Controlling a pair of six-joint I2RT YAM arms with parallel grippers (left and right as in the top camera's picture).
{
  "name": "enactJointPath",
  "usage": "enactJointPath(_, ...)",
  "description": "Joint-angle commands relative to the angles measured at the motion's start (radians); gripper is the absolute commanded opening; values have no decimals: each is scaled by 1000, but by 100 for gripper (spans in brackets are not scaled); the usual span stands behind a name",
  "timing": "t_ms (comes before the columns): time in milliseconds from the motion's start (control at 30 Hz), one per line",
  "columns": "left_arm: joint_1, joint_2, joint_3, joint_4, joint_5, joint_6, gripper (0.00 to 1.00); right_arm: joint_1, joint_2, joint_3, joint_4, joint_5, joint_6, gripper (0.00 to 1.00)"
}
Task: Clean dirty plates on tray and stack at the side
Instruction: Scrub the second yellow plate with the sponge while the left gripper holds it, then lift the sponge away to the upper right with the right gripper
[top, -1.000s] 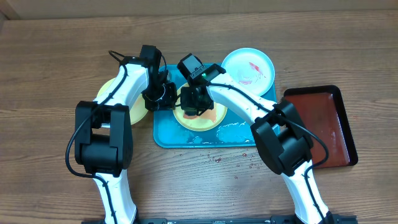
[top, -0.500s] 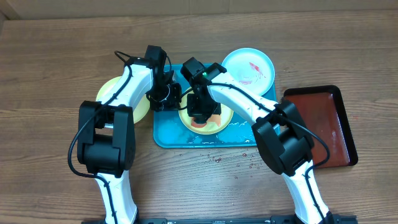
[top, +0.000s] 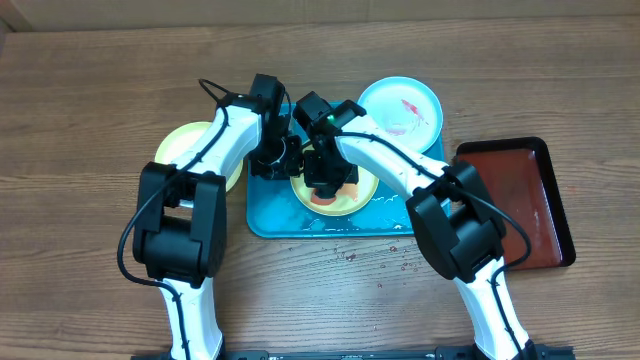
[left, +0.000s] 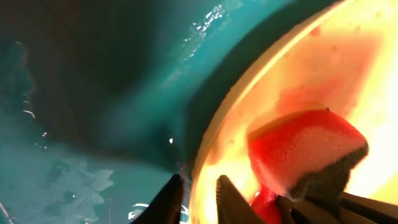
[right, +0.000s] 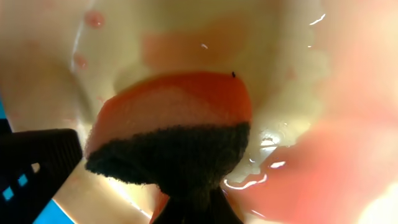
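A yellow-green-rimmed plate (top: 345, 198) with an orange-red smear lies in the teal tray (top: 270, 218). My right gripper (top: 325, 180) is shut on an orange sponge with a dark scouring side (right: 174, 118) and presses it onto that plate (right: 280, 74). My left gripper (top: 288, 160) is at the plate's left rim. Its jaws stand a little apart, one finger over the tray (left: 93, 93), the other over the plate (left: 323, 68), the rim in the gap. A second yellow-green plate (top: 190, 150) lies on the table to the left. A light-blue plate (top: 400, 108) with red smears sits at the tray's back right corner.
A dark red-brown tray (top: 525, 200) lies at the right of the table. Small red drops (top: 390, 265) dot the wood in front of the teal tray. Wet patches (left: 74, 186) shine on the tray floor. Both arms cross above the tray's back half.
My left gripper has moved right from the tray's left edge to the plate's rim, and its jaws have parted slightly. The right gripper with the sponge has shifted a little on the plate.
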Motion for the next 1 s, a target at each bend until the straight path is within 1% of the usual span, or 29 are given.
enactJointPath(0,-3,4,-5,2,-25,-56,12,-12,15,-16,-6,58,-3,4)
enactJointPath(100,0,4,-5,3,-24,-66,8,-14,15,-16,-5,41,-3,4)
enactJointPath(300,-1,4,-6,-1,-17,-69,7,-43,14,-9,-6,-35,-13,4)
enactJointPath(467,-1,4,-21,2,-17,-69,7,-129,8,38,-18,-177,-80,4)
enactJointPath(600,0,4,-50,13,-16,-81,8,-201,-45,93,-45,-227,-122,4)
enactJointPath(700,0,4,-61,25,-13,-81,11,-246,-108,137,-72,-230,-143,4)
enactJointPath(767,0,4,-62,36,-6,-79,17,-282,-166,173,-92,-230,-143,4)
enactJointPath(833,0,4,-63,40,-6,-79,18,-307,-208,186,-99,-230,-143,4)
enactJointPath(867,0,4,-63,40,-6,-79,13,-321,-232,187,-100,-230,-143,4)
enactJointPath(900,0,4,-63,40,-6,-79,4,-335,-252,187,-102,-229,-144,4)
enactJointPath(967,0,4,-63,40,-6,-76,4,-358,-279,187,-111,-225,-154,4)
